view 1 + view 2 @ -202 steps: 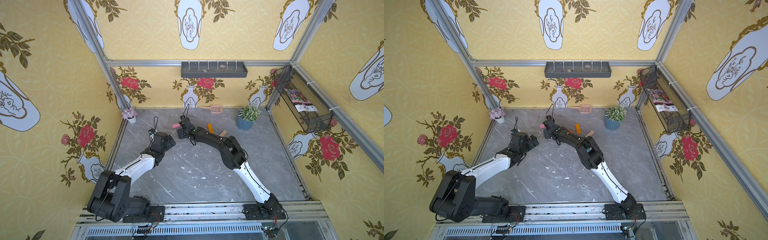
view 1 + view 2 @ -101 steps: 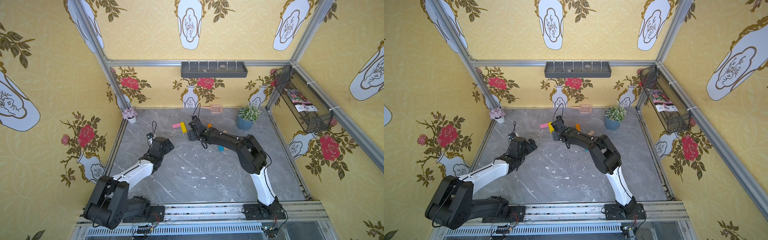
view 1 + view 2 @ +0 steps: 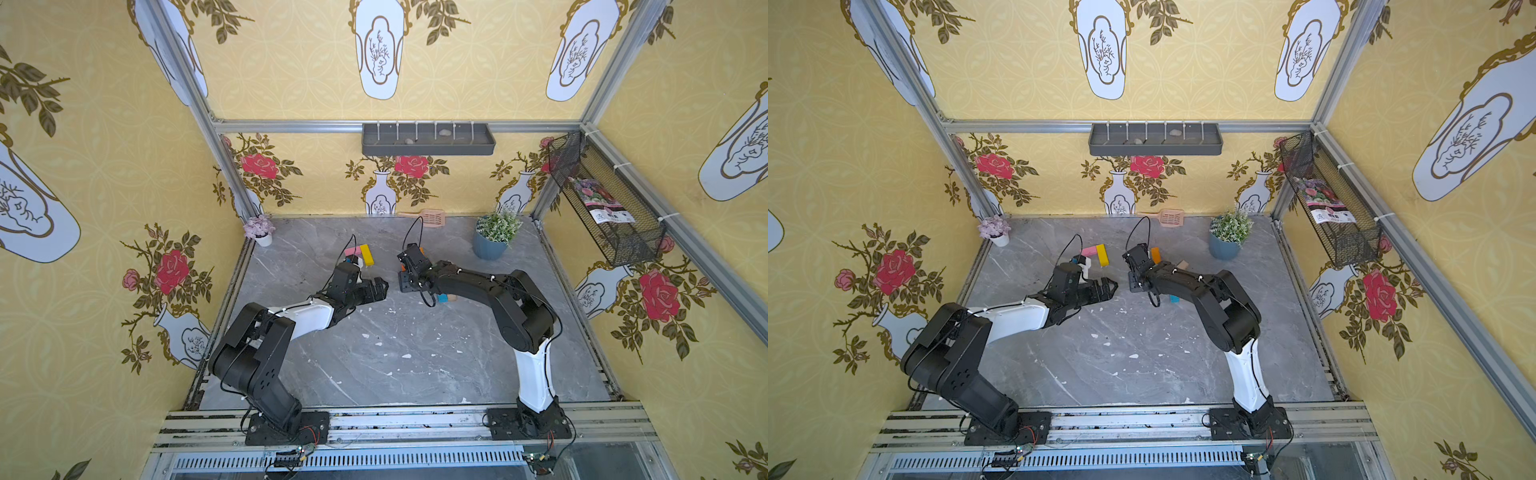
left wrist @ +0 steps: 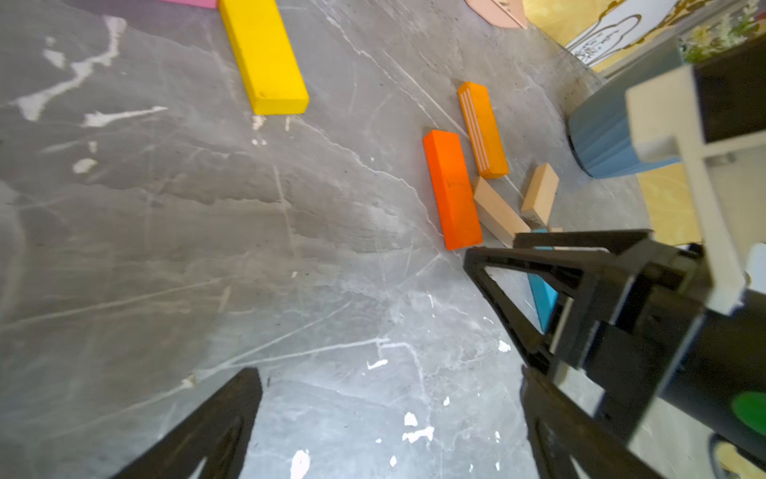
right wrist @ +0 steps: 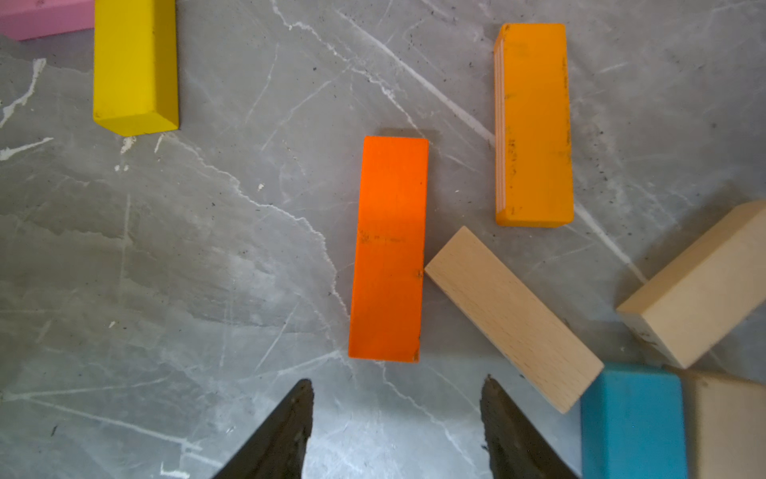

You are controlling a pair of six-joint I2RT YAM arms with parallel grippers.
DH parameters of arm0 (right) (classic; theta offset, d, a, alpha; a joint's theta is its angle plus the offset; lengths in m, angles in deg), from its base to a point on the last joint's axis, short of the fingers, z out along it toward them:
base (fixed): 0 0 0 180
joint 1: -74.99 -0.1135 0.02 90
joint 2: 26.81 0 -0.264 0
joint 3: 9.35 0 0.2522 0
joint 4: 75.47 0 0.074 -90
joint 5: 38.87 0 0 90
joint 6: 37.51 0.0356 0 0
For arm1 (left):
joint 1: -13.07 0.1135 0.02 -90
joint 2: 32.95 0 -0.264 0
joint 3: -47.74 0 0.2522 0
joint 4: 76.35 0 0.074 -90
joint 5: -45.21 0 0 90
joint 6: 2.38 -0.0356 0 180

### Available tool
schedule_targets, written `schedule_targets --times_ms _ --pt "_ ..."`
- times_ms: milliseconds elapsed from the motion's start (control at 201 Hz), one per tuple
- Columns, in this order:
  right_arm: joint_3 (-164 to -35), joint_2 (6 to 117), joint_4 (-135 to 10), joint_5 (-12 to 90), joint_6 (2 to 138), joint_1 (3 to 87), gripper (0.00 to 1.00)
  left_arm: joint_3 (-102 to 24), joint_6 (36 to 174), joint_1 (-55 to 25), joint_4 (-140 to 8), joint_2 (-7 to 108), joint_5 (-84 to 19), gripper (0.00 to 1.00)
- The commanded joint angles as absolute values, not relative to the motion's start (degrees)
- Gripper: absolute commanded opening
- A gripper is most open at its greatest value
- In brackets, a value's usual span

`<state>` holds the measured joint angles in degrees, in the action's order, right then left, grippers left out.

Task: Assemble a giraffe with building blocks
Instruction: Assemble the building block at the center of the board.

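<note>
Centre of both top views: left gripper (image 3: 376,286) spread as wide as it goes, nothing in it, over grey marble table (image 3: 374,357); right gripper (image 5: 397,383) just right of it, tips parted and empty in right wrist view, just short of the end of a deep orange bar (image 5: 387,249), not touching. Tan bar (image 5: 512,319) slanted, corner against that bar's side; blue bar (image 5: 632,423), second tan bar (image 5: 696,286) and third tan bar (image 5: 729,427) bunched beside it, under the right arm (image 3: 490,286) in top views. Lighter orange bar (image 5: 532,124) apart, farther back. Yellow bar (image 5: 134,66) just above-left of centre, pink bar (image 5: 45,18) butted against its side in an L, all of the giraffe (image 3: 1102,254) there is. Farther back: blue-potted plant (image 3: 490,245) right of centre, white pot of pink flowers (image 3: 259,232) left, peach slotted scoop (image 3: 432,217) by back wall, grey wall tray (image 3: 428,143), black mesh basket (image 3: 602,199) upper right
</note>
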<state>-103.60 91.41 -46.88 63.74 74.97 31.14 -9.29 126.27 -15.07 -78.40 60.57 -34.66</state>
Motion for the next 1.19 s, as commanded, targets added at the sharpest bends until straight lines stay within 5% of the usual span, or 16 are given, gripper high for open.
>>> schedule_targets --times_ms 0,279,538,647,886,1190 --pt "-104.9 93.1 -47.6 62.9 75.1 31.1 0.62 -9.6 124.1 -15.0 -78.3 60.4 -32.9 0.99" --pt "-107.6 97.4 -47.4 64.9 73.7 31.1 0.6 -10.5 123.9 -15.0 -71.5 58.0 -43.0 0.99" --pt "-108.8 98.1 -46.6 65.4 72.8 30.7 0.2 -8.6 127.2 -13.1 -66.6 52.7 -54.0 0.99" --pt "-106.5 95.9 -46.7 65.7 71.8 29.7 0.15 -7.5 127.5 -11.9 -66.4 50.9 -55.4 0.99" --pt "-102.0 91.8 -48.1 59.9 71.4 26.0 0.13 -5.6 128.8 -11.4 -65.6 47.4 -59.4 0.99" --pt "-112.9 99.2 -43.8 60.8 78.3 22.4 0.13 -5.2 129.0 -9.5 -65.3 46.6 -60.1 0.99"
